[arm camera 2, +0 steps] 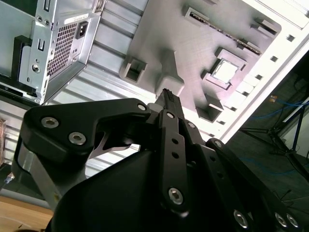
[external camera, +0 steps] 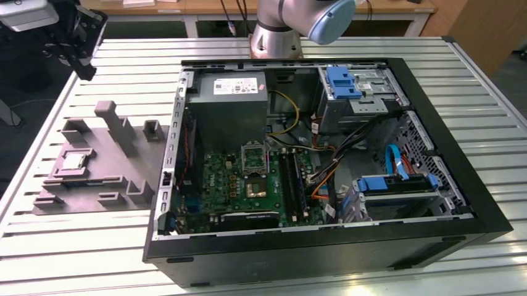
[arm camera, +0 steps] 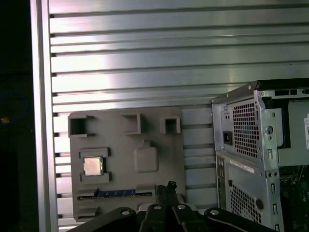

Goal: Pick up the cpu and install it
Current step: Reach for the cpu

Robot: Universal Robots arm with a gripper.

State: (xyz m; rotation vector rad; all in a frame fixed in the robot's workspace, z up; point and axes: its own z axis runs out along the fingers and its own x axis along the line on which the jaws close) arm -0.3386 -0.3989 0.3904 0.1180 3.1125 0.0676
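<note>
One gripper [arm camera: 164, 187]: a black two-finger hand, its tips pressed together with nothing between them in the first wrist view. It was seen from behind in the second wrist view [arm camera 2: 167, 94].
Gripper's place: raised in the air [external camera: 82, 71], touching nothing, at about eleven o'clock from the tray [external camera: 107, 176] in the exterior view.
Cpu [arm camera: 92, 166]: lay flat with its silvery top up in a square recess of the tray, well apart from the gripper. In the exterior view [external camera: 74, 161] it sat toward the tray's nine o'clock side. It also showed in the second wrist view [arm camera 2: 226, 71].
Tray: grey and moulded, flat on the slatted metal table [external camera: 82, 246], just beside the computer case [external camera: 329, 250] at its nine o'clock.
Computer case: black, lying open on its side.
Socket [external camera: 255, 159]: silver-framed, on the green motherboard [external camera: 222, 179], at six o'clock from the grey box [external camera: 234, 108].
</note>
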